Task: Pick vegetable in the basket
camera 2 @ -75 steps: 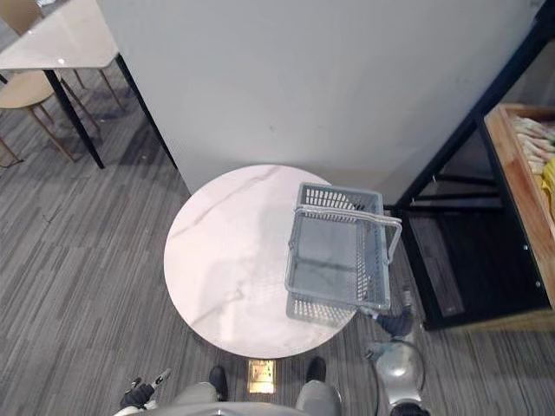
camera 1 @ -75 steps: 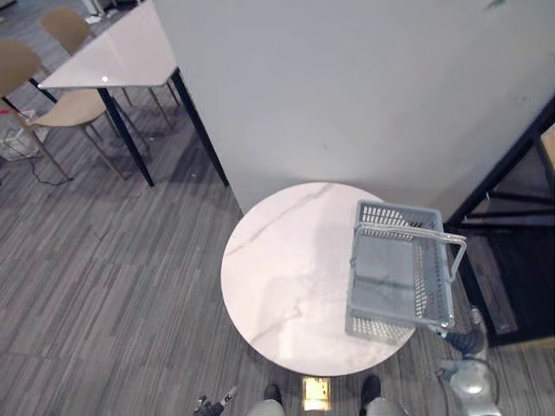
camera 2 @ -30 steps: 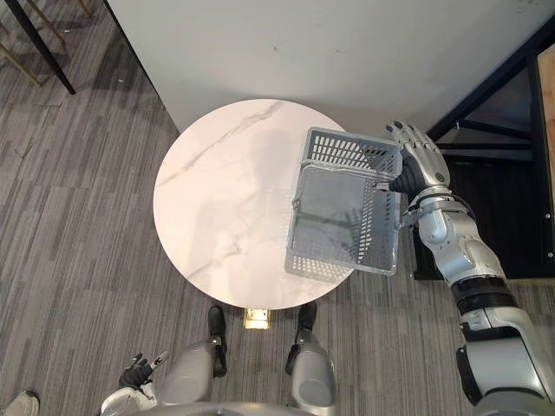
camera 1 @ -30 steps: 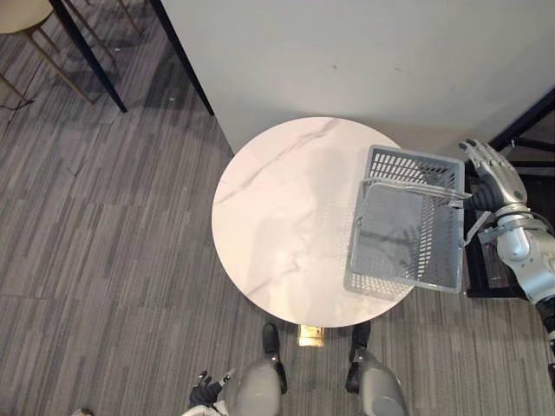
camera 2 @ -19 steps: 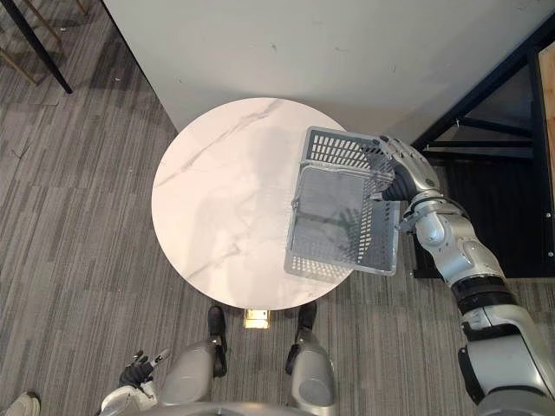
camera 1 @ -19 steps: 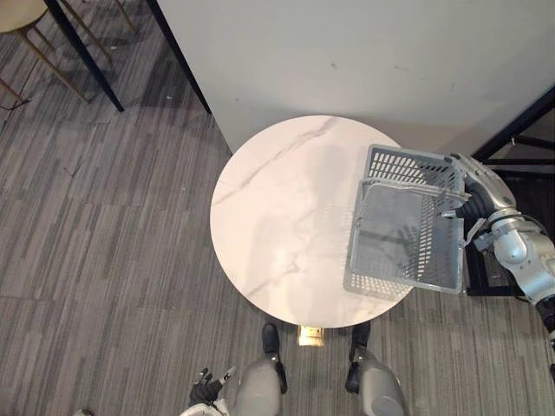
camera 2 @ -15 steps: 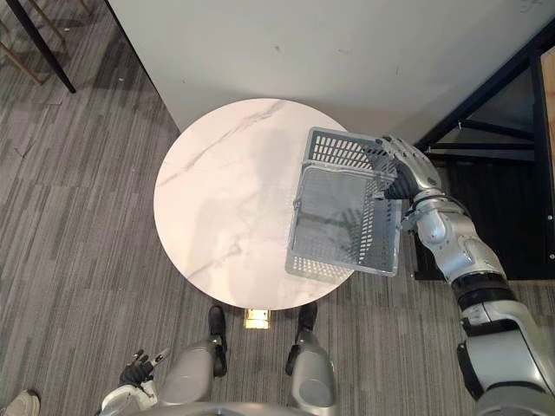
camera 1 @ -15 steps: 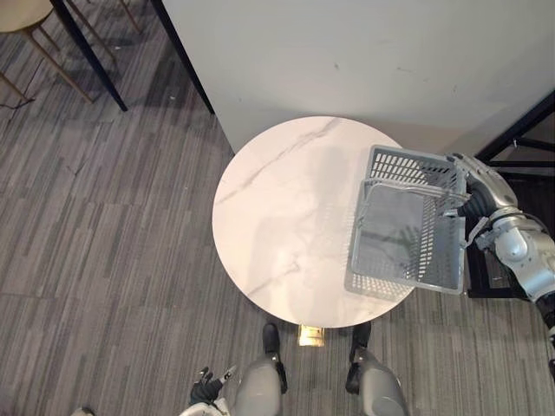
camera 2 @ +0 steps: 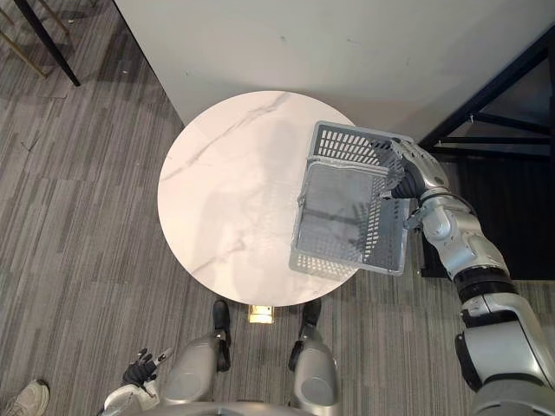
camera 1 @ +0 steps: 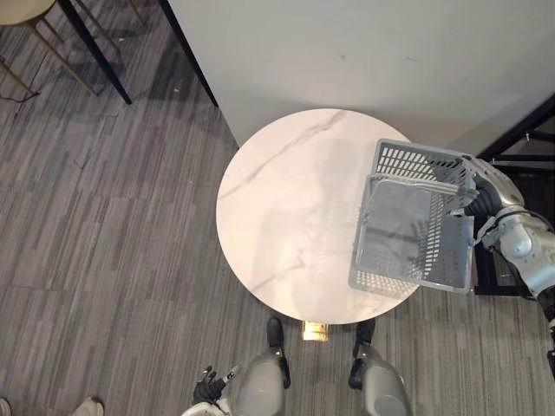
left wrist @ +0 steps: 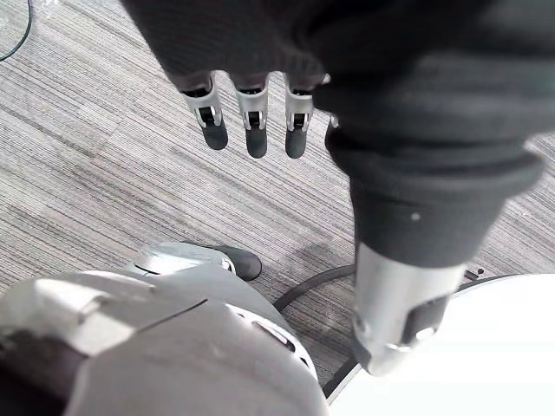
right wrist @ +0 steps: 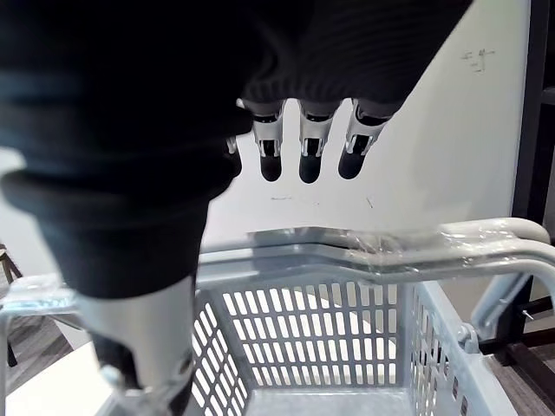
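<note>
An empty grey plastic basket (camera 1: 421, 161) stands on the right edge of the round white marble table (camera 1: 286, 217), its right side hanging past the rim. Its handle (right wrist: 408, 245) lies across the top. My right hand (camera 2: 409, 170) is at the basket's far right corner, and its straight fingers (right wrist: 303, 147) hover just above the handle without closing on it. By my side, a little above table height, my left hand (camera 1: 208, 394) hangs with relaxed fingers (left wrist: 251, 121) that hold nothing.
A white partition wall (camera 1: 347, 52) rises just behind the table. A black shelf frame (camera 2: 512, 113) stands to the right of the basket. Black table legs (camera 1: 95, 43) are at the far left, and a person's shoe (camera 2: 26, 397) is at the lower left.
My right arm rose from beside the basket's near right corner to its far right corner, and the fingers came in over the handle. The camera shifted; the basket stays put.
</note>
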